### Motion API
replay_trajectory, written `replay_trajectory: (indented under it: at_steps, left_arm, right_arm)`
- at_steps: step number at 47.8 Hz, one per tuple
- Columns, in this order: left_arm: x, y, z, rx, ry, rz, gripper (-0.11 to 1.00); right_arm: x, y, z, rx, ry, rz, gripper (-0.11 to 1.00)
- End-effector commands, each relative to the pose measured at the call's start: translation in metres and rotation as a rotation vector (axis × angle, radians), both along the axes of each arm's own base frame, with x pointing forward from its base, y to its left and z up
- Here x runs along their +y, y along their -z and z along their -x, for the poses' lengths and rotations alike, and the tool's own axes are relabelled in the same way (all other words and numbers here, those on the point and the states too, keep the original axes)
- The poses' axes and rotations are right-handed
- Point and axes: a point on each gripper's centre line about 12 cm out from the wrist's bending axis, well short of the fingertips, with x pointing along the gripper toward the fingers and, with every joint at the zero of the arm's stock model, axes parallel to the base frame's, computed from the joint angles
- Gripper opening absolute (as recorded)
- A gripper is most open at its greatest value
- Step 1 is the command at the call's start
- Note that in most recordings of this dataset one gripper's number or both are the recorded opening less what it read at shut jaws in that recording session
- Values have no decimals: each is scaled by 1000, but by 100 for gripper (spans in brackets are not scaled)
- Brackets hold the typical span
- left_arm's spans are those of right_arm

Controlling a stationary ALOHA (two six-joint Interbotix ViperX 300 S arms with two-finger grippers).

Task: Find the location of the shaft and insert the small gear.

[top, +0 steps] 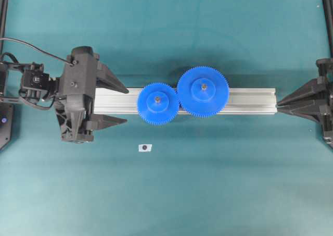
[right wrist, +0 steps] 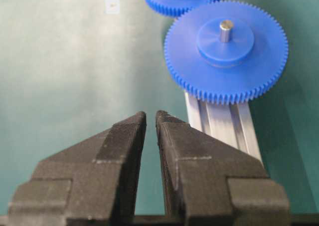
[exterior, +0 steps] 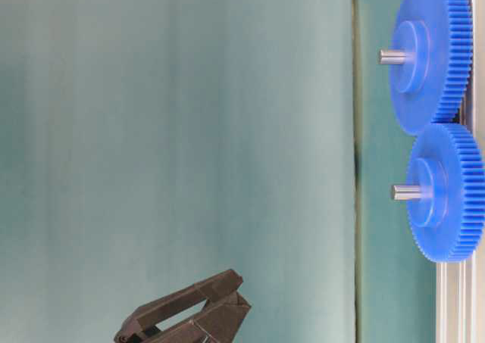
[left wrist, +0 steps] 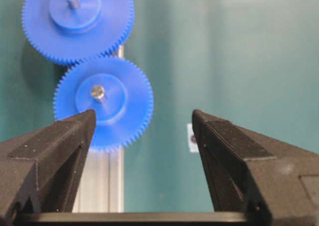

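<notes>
A long silvery aluminium rail (top: 244, 101) with lengthwise grooves lies on the matte teal table mat (top: 208, 194), and everything here is placed from that rail. The small gear (top: 158, 103), a bright blue plastic toothed wheel with fine, even teeth, a raised round hub and a small centre hole, sits flat on the rail, left of its middle in the overhead view. The shaft (left wrist: 98, 92), a short thin grey metal pin with a flat shiny tip, stands up through that hole; its mount is hidden under the gear. Just beside it along the rail, teeth touching, sits the larger blue plastic gear (top: 203, 91) with a wider hub and its own grey pin.

Off the rail, on the mat near the small gear, lies a tiny white tag with a dark dot (top: 145, 148).

The left gripper (top: 123, 104), of black, grainy, wedge-shaped printed plastic, is at the rail's left end with its jaws spread wide and nothing between them, one finger on each side of the rail. The right gripper (right wrist: 150, 117), of the same black wedges, is at the rail's right end; its jaws stand narrow, with only a thin slit between the tips, and it grips nothing.
</notes>
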Motion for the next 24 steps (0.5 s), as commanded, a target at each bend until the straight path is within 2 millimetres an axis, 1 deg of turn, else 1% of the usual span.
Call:
replay_trajectory:
  at_steps: [1, 8, 17, 24]
  left_arm:
    - [-1, -7, 0, -25, 4, -1, 77]
    - [-1, -6, 0, -25, 4, -1, 77]
    - [-1, 4, 3, 2, 3, 0, 77]
    - [-3, 5, 5, -6, 9, 0, 77]
  right_arm:
    - [0, -4, -2, -12, 4, -4, 21]
    - [0, -4, -2, -12, 4, -4, 21]
    - [0, -3, -2, -11, 4, -3, 21]
    - [0, -3, -2, -11, 4, -3, 21]
